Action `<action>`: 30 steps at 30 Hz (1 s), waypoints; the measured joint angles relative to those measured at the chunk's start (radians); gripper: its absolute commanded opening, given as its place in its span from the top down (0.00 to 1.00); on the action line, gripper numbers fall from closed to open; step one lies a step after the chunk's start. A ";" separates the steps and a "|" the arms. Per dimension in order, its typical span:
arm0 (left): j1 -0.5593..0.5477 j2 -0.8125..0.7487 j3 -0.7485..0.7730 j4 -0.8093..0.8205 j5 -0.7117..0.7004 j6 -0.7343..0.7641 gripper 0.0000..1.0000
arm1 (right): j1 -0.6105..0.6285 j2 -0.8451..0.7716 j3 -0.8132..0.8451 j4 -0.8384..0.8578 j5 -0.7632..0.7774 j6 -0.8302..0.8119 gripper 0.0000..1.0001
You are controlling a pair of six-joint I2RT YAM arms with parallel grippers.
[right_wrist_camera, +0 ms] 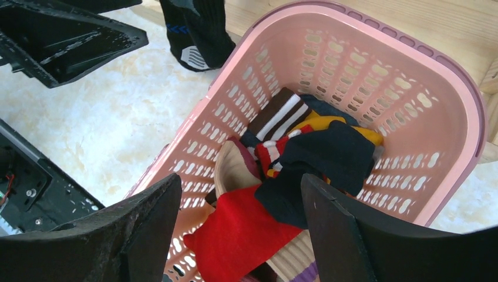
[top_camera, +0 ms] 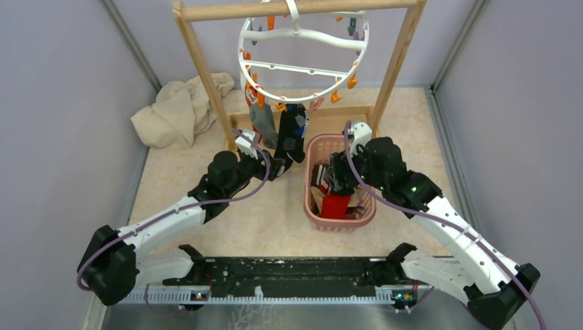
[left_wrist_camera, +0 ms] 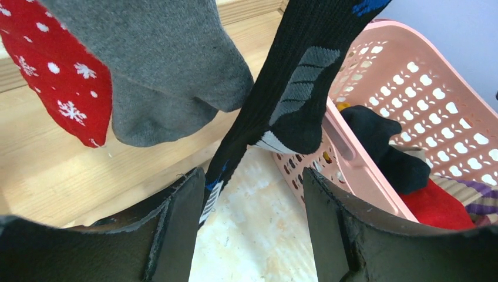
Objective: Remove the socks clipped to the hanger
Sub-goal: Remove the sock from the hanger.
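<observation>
Risk one: thin pinch on the black sock (left_wrist_camera: pixel 293 88), with only its lower tip between the spread fingers of the left gripper (left_wrist_camera: pixel 252 182) and hugging the left-hand finger; likely to slip out on the pull. Risk two: catching the grey sock (left_wrist_camera: pixel 170 76) or the red snowflake sock (left_wrist_camera: pixel 64 82) hanging just beside it, loading two clips at once. Risk three: a sideways tug instead of a straight pull down, swinging the hanger (top_camera: pixel 295 69) on the wooden rack (top_camera: pixel 227 12); could even unhook it from the bar. Left jaws wide apart, holding nothing yet. Same for the right gripper (right_wrist_camera: pixel 241 188): spread, empty, hovering over the pink basket (right_wrist_camera: pixel 411 59), with several socks already inside in red, black, striped and yellow. Three socks left on the hanger's near side, above the rack base and just left of the basket. No view of the clips (top_camera: pixel 352 81) gripping those three from either wrist camera, and too small to judge from above. Can't tell whether the ring's far side carries more. Also a beige cloth (top_camera: pixel 182 110) back left, well apart, no bearing.
</observation>
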 measured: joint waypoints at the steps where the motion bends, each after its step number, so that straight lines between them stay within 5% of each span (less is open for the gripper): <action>1: 0.000 0.008 0.000 0.012 -0.005 0.003 0.32 | 0.000 -0.004 -0.003 0.002 -0.001 0.000 0.25; 30: -0.006 0.241 -0.059 0.309 0.042 0.021 0.32 | 0.000 -0.026 -0.027 0.001 -0.026 0.011 0.25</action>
